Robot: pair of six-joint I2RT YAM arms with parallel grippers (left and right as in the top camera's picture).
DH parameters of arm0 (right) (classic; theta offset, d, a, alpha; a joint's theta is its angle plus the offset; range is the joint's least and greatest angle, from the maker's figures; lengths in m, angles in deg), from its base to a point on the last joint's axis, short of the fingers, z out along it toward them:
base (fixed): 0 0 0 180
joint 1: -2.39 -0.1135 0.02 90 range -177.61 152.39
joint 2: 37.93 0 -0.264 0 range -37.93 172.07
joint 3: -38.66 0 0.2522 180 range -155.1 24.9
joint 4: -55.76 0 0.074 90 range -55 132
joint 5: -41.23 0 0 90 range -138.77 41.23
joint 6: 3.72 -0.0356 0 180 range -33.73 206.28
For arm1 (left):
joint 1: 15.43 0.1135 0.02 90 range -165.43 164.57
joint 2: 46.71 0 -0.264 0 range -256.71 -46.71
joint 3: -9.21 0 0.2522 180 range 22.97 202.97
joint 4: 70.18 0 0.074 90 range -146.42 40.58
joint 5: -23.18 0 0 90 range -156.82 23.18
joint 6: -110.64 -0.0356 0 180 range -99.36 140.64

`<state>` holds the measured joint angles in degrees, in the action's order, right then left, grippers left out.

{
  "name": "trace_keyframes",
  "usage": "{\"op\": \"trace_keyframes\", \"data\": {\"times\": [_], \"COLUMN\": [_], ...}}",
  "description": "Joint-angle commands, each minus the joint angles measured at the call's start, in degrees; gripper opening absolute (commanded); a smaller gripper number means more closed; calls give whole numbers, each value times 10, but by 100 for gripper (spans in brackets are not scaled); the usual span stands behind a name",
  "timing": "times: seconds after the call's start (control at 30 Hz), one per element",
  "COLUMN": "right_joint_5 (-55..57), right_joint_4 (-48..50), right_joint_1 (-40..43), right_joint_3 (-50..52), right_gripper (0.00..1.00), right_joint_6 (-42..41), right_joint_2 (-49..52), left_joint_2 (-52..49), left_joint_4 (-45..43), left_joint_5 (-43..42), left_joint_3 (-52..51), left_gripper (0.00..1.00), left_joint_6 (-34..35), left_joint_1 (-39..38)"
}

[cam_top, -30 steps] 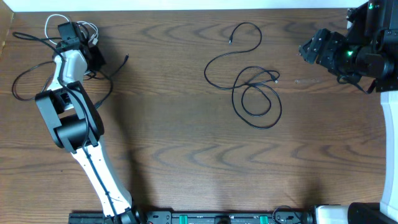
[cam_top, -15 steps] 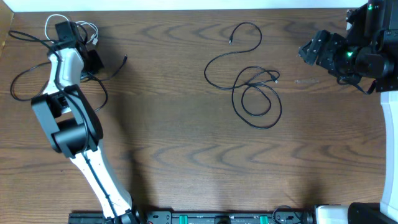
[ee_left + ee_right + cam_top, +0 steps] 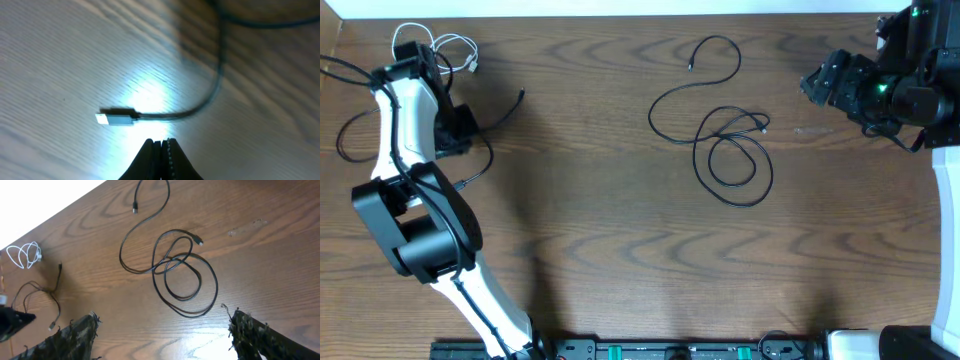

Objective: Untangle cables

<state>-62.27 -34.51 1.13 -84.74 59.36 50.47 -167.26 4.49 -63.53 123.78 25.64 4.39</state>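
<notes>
The left black cable [image 3: 218,75] lies flat on the table [image 3: 620,260] and ends in a small plug [image 3: 117,118] with a bright metal tip. The left gripper [image 3: 161,142] hangs just beside this plug without touching it. Its two dark, tapered fingers [image 3: 150,155] are pressed together with nothing between them.

The right gripper [image 3: 163,314] hovers above the right end of the table, well apart from every cable. Its fingers [image 3: 75,337] are spread wide and hold nothing; their surface is rough and mottled.

Cable positions:
- White cable [image 3: 26,254]: thin, in small loops, at the far left corner, near the left arm [image 3: 395,120].
- S-shaped black cable [image 3: 121,255]: mid-table, towards the far edge.
- Coiled part of the S-shaped black cable [image 3: 172,261]: overlapping loops, at its near end.

All cables are thin, round and limp. The table is dark brown wood with a bold wavy grain, and strong glare falls on it under the left gripper. A white surface [image 3: 620,7] runs beyond the far edge.
</notes>
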Motion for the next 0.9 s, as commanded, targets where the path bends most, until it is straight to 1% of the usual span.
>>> {"op": "trace_keyframes", "data": {"times": [0.0, 0.1, 0.2, 0.33, 0.47, 0.57, 0.67, 0.87], "right_joint_5": [-2, -2, -2, -2, -2, -2, -2, -2], "right_joint_4": [-4, -9, -11, -11, -11, -10, -10, -9], "right_joint_1": [-3, -3, -3, -3, -3, -3, -3, -3], "right_joint_3": [-1, -1, -1, -1, -1, -1, -1, -1], "right_gripper": [83, 82, 81, 82, 82, 82, 82, 82], "right_joint_6": [4, 4, 5, 5, 5, 5, 5, 5], "right_joint_2": [-3, -3, -3, -3, -3, -3, -3, -3], "left_joint_2": [-11, -12, -12, -12, -12, -12, -12, -12], "left_joint_4": [-37, -81, -132, -159, -151, -127, -105, -78], "left_joint_5": [69, 68, 69, 59, -6, -96, -160, -242], "left_joint_3": [-58, -105, -144, -156, -156, -156, -156, -151], "left_gripper": [8, 7, 8, 8, 7, 8, 7, 8], "left_joint_6": [3, -3, -26, -28, -28, -28, -28, -28], "left_joint_1": [3, 4, 4, 4, 4, 3, 3, 4]}}
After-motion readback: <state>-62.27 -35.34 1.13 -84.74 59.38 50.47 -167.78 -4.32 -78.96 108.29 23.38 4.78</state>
